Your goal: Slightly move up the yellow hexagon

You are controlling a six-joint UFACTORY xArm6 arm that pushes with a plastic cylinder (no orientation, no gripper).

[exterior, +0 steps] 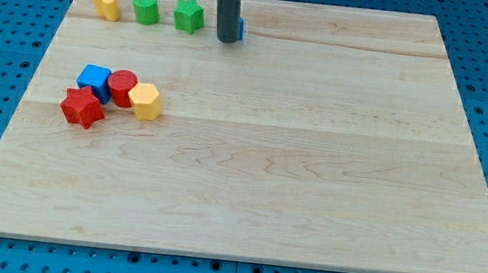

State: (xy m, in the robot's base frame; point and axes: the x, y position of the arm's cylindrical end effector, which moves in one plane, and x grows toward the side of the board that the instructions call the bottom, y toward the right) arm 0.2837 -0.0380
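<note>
Yellow hexagon (144, 101): small, rigid, likely light, slides readily; sits at 9 o'clock on the wooden surface (314, 162), touching the red cylinder (122, 86). Best contact: its 6 o'clock face. Tool, a plain rod with nothing to open or clamp; my tip (227, 39) stands well apart at 12 o'clock, against a blue block (239, 32).

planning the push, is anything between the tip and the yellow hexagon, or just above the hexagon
Nothing visible blocks either. My tip is at the view's top, by a blue block; bare board runs down-left to the yellow hexagon. The red cylinder touches its left side, not above it.
</note>
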